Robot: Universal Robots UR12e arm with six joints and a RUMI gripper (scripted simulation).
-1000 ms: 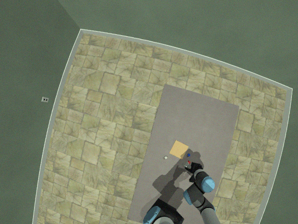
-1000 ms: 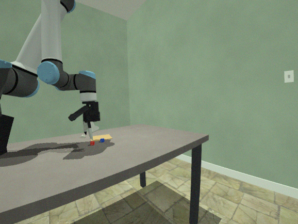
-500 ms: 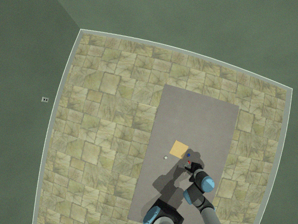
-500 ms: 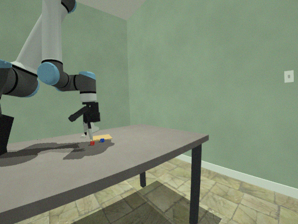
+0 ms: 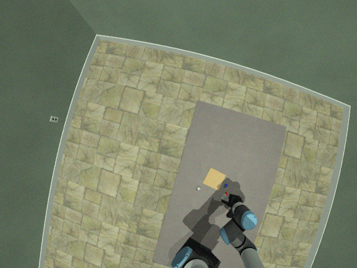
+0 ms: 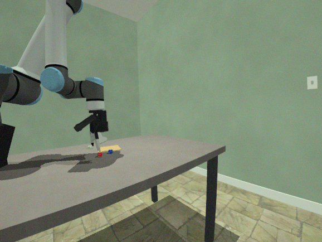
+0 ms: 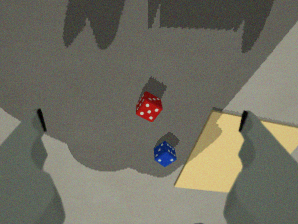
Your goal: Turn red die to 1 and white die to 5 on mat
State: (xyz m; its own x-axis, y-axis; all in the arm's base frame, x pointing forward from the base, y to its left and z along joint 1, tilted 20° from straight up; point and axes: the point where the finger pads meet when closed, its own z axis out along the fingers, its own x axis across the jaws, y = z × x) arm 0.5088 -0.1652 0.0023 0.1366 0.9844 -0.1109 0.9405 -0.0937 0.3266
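The red die (image 7: pixel 149 107) lies on the grey table, off the mat, in the arm's shadow; it also shows in the top view (image 5: pixel 226 194) and the exterior view (image 6: pixel 99 154). The blue die (image 7: pixel 164 153) lies close beside it, just off the edge of the tan mat (image 7: pixel 235 155). The white die (image 5: pixel 198 188) lies on the table on the mat's other side, apart from it. My gripper (image 7: pixel 144 111) is open and empty, hanging just above the red die, with one finger to each side in the wrist view.
The tan mat (image 5: pixel 214 178) lies flat near the middle of the table. The table's edges are far from the dice. The arm's base stands at the near end of the table.
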